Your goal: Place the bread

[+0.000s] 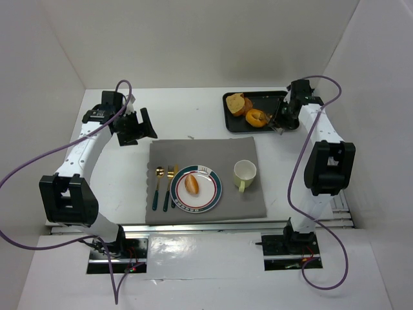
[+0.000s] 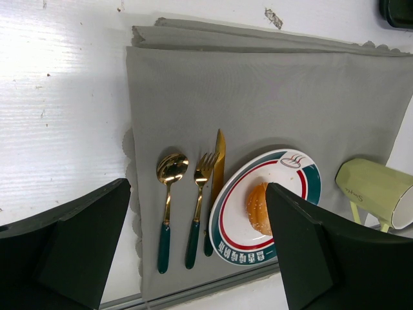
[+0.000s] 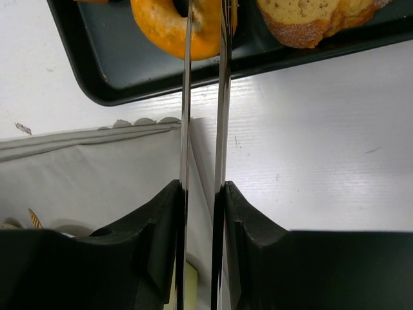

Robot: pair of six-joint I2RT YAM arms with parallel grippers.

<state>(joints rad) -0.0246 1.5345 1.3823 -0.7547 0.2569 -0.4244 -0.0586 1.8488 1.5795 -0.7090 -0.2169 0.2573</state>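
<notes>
A sesame bread roll (image 1: pixel 191 185) lies on the round plate (image 1: pixel 216 190) on the grey mat; it also shows in the left wrist view (image 2: pixel 257 206). An orange bun (image 1: pixel 256 117) and a brown cake slice (image 1: pixel 237 103) lie in the black tray (image 1: pixel 229 123). My right gripper (image 1: pixel 284 119) is shut on metal tongs (image 3: pixel 187 97), whose two blades reach over the orange bun (image 3: pixel 161 32) at the tray's near edge. I cannot tell whether the blades pinch it. My left gripper (image 1: pixel 137 126) is open and empty, above the table beyond the mat's far left corner.
A pale green cup (image 1: pixel 244 173) stands on the mat (image 1: pixel 245 148) right of the plate. A gold spoon, fork and knife (image 1: pixel 164 187) with green handles lie left of the plate. White walls enclose the table on three sides.
</notes>
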